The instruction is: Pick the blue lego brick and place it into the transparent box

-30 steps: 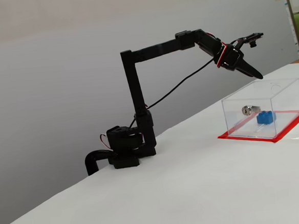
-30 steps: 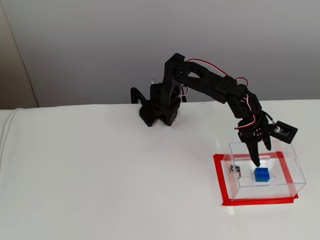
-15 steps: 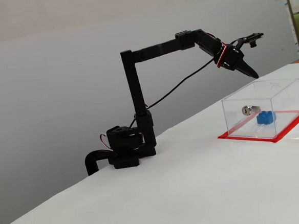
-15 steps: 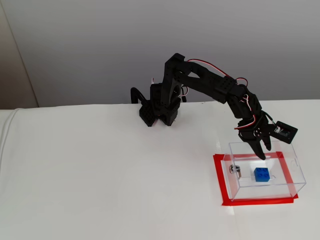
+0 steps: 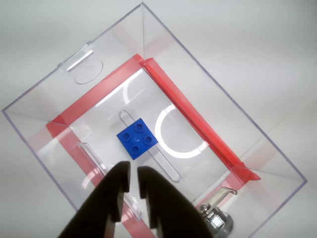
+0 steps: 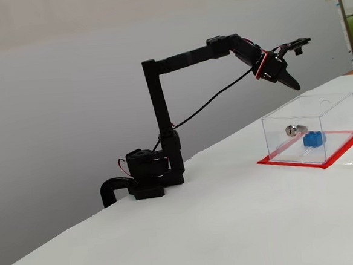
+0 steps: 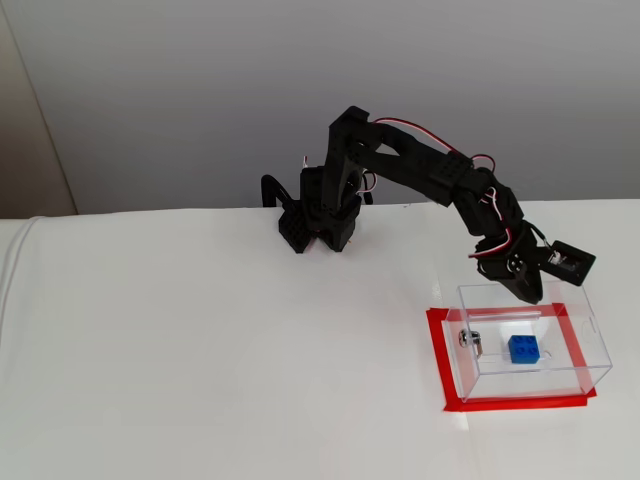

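Sat flat on the floor of the transparent box (image 5: 64, 84), studs up: the blue lego brick (image 5: 137, 138), near the middle, over a long clear slot. Looked small, hard and light, likely smooth and a bit slippery on the sides. Best held by two flat side walls, not by the bumpy top. Would probably not break if dropped.

Stood within a red tape outline (image 7: 440, 360) on the white tabletop (image 7: 200, 380). Had a small silver lock (image 6: 292, 130) on one wall, close to the brick.

Hung above the box and held nothing: the black claw (image 5: 133, 171). Showed only a thin gap between the two tips in the wrist view, so nearly closed. Reached out from the arm's base (image 7: 320, 215), well apart from the box, in both fixed views.

Seemed done already, going by the brick lying inside.

Found no brand, label or writing to read anywhere.
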You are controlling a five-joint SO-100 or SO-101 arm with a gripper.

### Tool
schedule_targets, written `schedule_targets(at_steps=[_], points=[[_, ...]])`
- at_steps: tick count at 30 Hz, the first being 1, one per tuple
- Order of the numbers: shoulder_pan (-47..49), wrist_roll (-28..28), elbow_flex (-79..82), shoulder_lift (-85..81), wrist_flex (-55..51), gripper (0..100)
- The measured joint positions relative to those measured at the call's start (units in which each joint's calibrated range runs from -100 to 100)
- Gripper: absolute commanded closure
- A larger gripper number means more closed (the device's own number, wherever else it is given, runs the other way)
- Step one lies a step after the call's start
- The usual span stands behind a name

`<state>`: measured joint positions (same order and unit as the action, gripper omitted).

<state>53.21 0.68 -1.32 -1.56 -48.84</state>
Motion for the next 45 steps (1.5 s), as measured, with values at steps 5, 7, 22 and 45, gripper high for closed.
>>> schedule_targets(at_steps=[5,7,22,45], points=[[-2.99,0.00,1.41,-7.78,0.00,99],[-5.13,0.00,3.88,-11.84,0.00,99],[-27.88,0.49,29.92,-47.78,0.00,97],[-58.01,0.49,67.43,-81.52,0.00,98]])
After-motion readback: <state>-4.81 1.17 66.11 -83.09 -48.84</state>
